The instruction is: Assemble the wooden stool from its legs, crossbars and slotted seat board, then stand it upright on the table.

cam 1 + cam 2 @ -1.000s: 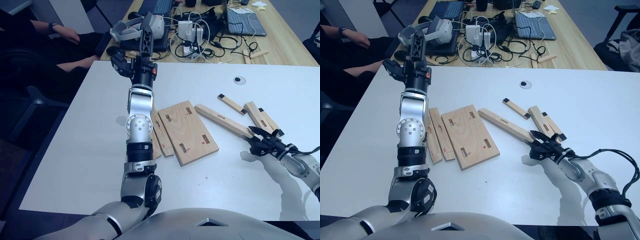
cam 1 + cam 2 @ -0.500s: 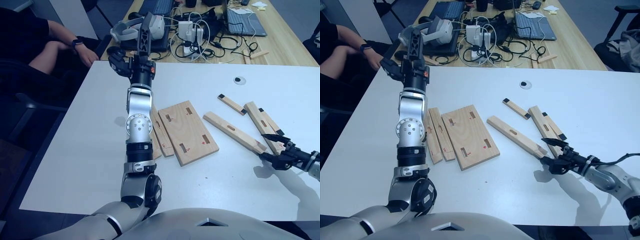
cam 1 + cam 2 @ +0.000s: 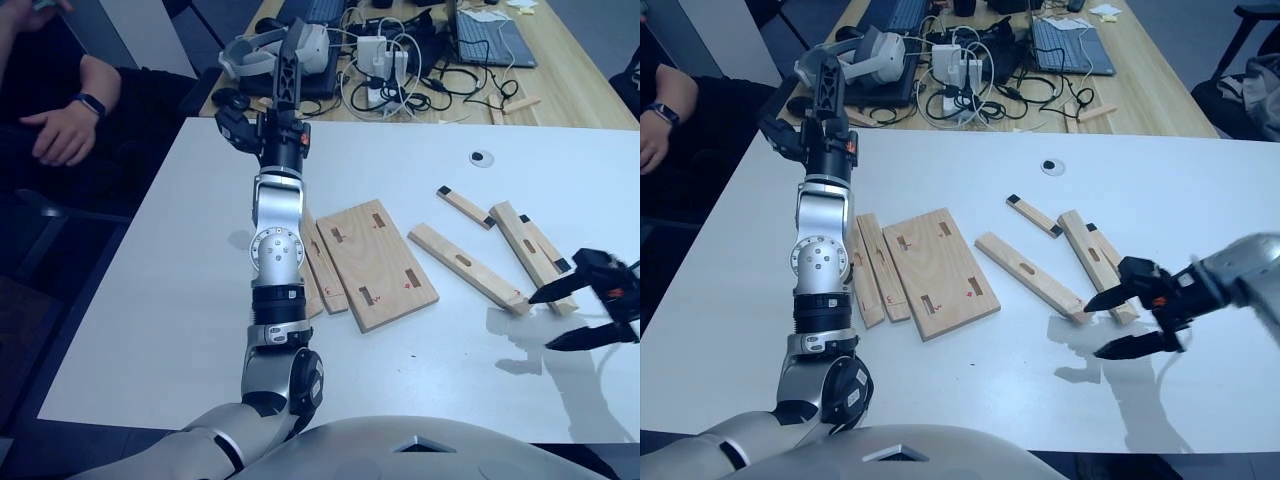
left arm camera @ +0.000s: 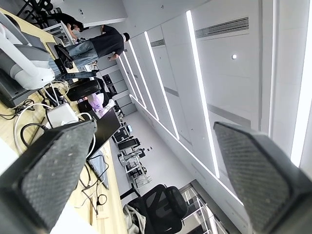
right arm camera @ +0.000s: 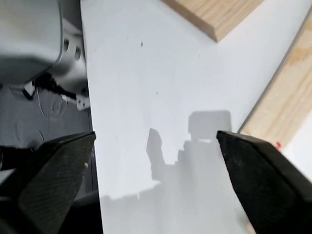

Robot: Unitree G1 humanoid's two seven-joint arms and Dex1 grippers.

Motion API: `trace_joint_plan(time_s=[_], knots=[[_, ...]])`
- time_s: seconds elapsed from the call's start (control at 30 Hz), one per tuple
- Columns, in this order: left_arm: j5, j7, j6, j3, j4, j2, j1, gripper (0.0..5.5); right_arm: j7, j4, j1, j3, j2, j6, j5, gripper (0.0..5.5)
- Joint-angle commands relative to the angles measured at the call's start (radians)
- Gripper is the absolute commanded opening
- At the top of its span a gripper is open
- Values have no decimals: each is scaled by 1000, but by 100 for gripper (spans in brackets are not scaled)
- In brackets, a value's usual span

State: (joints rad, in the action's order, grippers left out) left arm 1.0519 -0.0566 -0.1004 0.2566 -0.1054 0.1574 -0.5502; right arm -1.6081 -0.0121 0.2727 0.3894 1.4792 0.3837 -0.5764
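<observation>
The slotted seat board [image 3: 375, 265] lies flat mid-table, with two narrow slats [image 3: 322, 268] against its left side. To its right lies a long slotted bar [image 3: 465, 266]. Farther right are a short bar [image 3: 463, 207] and two more pieces [image 3: 530, 245] side by side. My right gripper [image 3: 541, 322] hovers open just off the long bar's near end, holding nothing; the right wrist view shows its fingers [image 5: 58, 175] spread over white table beside wood ends [image 5: 285, 105]. My left gripper [image 3: 288, 65] points forward, roughly level, above the table's far left, open and empty [image 4: 156, 161].
A round grommet [image 3: 480, 158] sits in the table [image 3: 180, 300] at the far right. The wooden desk [image 3: 570, 85] behind carries a headset [image 3: 250, 60], cables and laptops. Bare table lies in front of the boards and at the left.
My right gripper dragged the long bar slightly right and nearer, let it go, then drew back to the right, lifted and spread wider. The left arm stayed put.
</observation>
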Motion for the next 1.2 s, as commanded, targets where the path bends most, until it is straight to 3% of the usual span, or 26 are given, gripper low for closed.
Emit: trace_joint_plan(time_s=[0.03, 0.2, 0.4, 0.67, 0.97, 1.2], knots=[[6, 18, -13, -8, 27, 70, -31, 448, 16, -94, 188, 10, -176, 121, 3, 461], [11, 19, -43, -30, 30, 79, -22, 448, 424, -565, 491, -24, -666, 22, 221, 461], [11, 19, -67, -45, 14, 82, -29, 448, 624, -971, 575, -41, -909, -109, 402, 461], [18, 33, -101, -47, 27, 72, -24, 448, 890, -1268, 607, -217, -982, -198, 463, 461], [22, 52, -137, -39, 40, 53, -24, 448, 875, -1322, 597, -240, -1013, -6, 562, 461], [17, 63, -137, -32, 44, 50, -29, 448, 774, -1303, 538, -140, -1006, -82, 711, 351]])
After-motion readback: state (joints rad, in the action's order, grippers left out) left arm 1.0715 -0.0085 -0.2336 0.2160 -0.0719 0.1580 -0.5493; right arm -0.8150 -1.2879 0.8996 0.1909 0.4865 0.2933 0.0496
